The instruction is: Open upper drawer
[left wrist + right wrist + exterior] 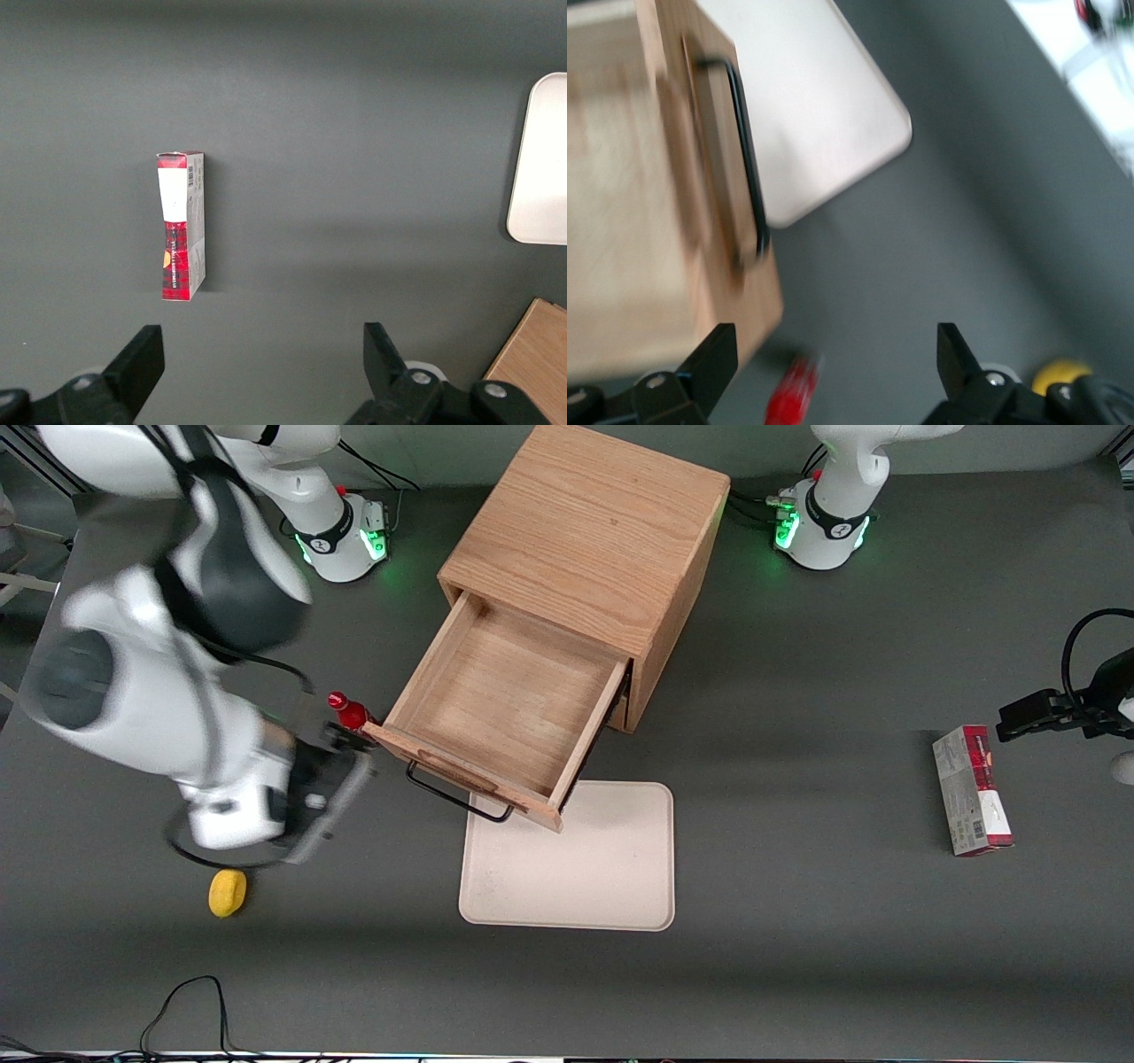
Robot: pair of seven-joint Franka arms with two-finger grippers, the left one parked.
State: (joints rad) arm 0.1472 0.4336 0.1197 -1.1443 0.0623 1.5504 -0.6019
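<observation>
the upper drawer (514,691) is seen pulled well out of the wooden cabinet (594,531), its front and black handle (456,793) hanging over the beige tray (585,868). the gripper (833,354), fingers spread and empty, is held just beside the drawer's corner, near a red bottle (348,710). the opening step is judged done; only a retreat seems called for.

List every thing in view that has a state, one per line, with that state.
upper drawer: pulled out, empty
black handle: free, nothing gripping it
gripper: open, holding nothing, beside the drawer's front corner
red bottle: standing on the table beside the drawer front
red box: lying flat, closed
beige tray: empty, partly under the drawer front
</observation>
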